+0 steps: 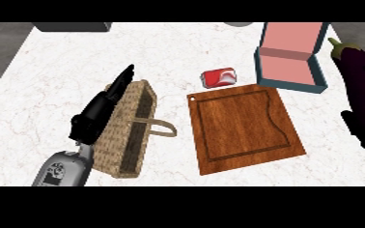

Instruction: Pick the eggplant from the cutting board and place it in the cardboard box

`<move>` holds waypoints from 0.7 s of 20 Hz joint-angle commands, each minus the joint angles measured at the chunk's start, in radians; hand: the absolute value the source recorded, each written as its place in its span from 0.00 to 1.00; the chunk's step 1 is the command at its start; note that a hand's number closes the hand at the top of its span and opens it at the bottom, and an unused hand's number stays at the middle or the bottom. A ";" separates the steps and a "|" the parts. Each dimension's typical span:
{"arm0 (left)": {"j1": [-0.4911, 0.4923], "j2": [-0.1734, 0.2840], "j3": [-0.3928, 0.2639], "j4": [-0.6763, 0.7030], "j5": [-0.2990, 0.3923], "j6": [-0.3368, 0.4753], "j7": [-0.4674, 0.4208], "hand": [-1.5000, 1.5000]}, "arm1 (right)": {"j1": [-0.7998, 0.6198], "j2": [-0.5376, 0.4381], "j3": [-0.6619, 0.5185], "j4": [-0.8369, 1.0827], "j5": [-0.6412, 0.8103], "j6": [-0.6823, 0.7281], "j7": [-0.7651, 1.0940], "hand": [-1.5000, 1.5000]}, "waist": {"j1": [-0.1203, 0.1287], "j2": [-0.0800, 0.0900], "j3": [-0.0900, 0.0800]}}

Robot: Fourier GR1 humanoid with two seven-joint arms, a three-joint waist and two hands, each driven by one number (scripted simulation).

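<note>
Now we are carrying the eggplant (pixel 351 60) at the view's right edge, beside the pink-lined cardboard box (pixel 288 58), off the cutting board (pixel 242 128). We are judging it light, stiff and glossy, so likely slippery, best held round its thick middle. Our right hand (pixel 354 125) is mostly out of frame; we cannot tell its fingers. Our left hand (pixel 103 106) is resting with straight fingers over the wicker basket (pixel 132 135).

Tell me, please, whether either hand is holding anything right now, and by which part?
The right hand holds the eggplant, raised beside the box, gripping its lower end. The left hand holds nothing.
</note>
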 commanded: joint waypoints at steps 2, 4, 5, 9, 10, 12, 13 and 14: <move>0.008 -0.002 0.025 0.010 -0.002 -0.029 -0.012 0.50 | -0.145 -0.016 -0.065 0.167 -0.060 0.035 -0.031 1.00 | 0.002 0.002 -0.001; -0.041 0.007 0.050 0.096 0.012 -0.056 -0.060 0.50 | -0.198 0.042 0.006 0.275 0.021 -0.058 -0.053 1.00 | 0.007 0.005 -0.001; -0.065 -0.025 0.052 0.076 0.011 -0.034 -0.009 0.50 | -0.226 0.012 -0.035 0.254 -0.031 0.009 -0.010 1.00 | 0.002 0.002 -0.001; -0.014 -0.026 0.039 0.079 -0.027 -0.030 -0.038 0.50 | -0.307 0.038 0.018 0.417 0.085 -0.076 -0.061 1.00 | 0.005 0.003 -0.001; -0.011 -0.041 0.004 0.072 -0.053 -0.024 -0.051 0.50 | -0.350 0.015 0.017 0.472 0.090 -0.055 -0.058 1.00 | 0.007 0.003 -0.001; -0.023 -0.030 0.039 0.075 -0.028 -0.042 -0.038 0.50 | -0.305 0.045 0.049 0.537 0.169 -0.145 -0.147 1.00 | 0.007 0.004 0.000; -0.019 -0.031 0.029 -0.001 -0.036 -0.029 0.031 0.50 | -0.324 0.069 0.076 0.562 0.204 -0.171 -0.129 1.00 | 0.010 0.003 0.000; -0.050 -0.033 0.057 0.056 -0.020 -0.046 0.005 0.50 | -0.333 0.025 0.038 0.568 0.170 -0.113 -0.146 1.00 | 0.003 0.002 0.000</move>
